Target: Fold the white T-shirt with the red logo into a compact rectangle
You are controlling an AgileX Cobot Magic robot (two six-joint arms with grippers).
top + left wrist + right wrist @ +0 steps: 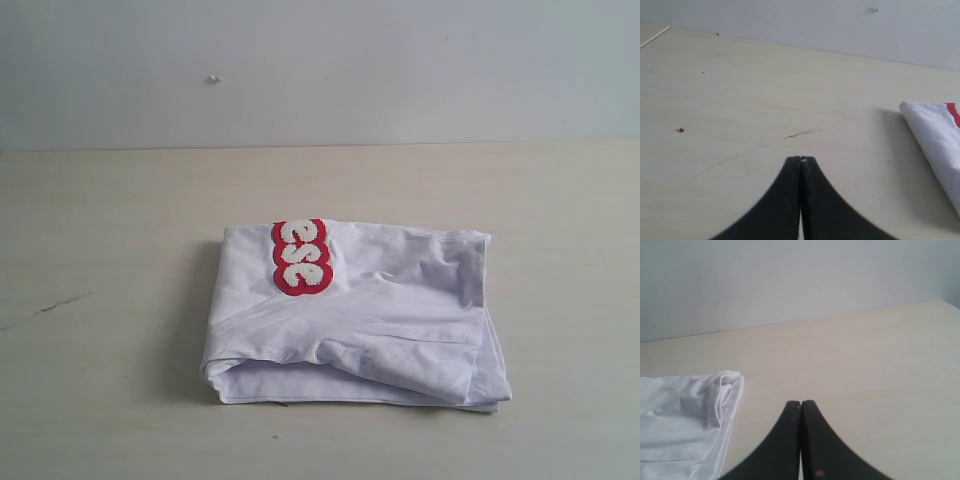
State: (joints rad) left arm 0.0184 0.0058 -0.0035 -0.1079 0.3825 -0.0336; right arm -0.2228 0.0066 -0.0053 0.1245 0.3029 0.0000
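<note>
The white T-shirt (360, 315) lies folded into a rough rectangle in the middle of the table. The red logo (301, 256) shows the letters "ese" on its top layer near the far left corner. Neither arm appears in the exterior view. My left gripper (801, 159) is shut with nothing in it, above bare table, and the white T-shirt (935, 135) lies off to one side of it with a sliver of the red logo (954, 113). My right gripper (801, 402) is shut and empty too, apart from the white T-shirt (682, 425), whose hemmed edge is in view.
The pale wooden table (100, 230) runs back to a grey wall (320, 70). A thin crack (802, 133) marks the table surface, and a small red speck (681, 130) lies on it.
</note>
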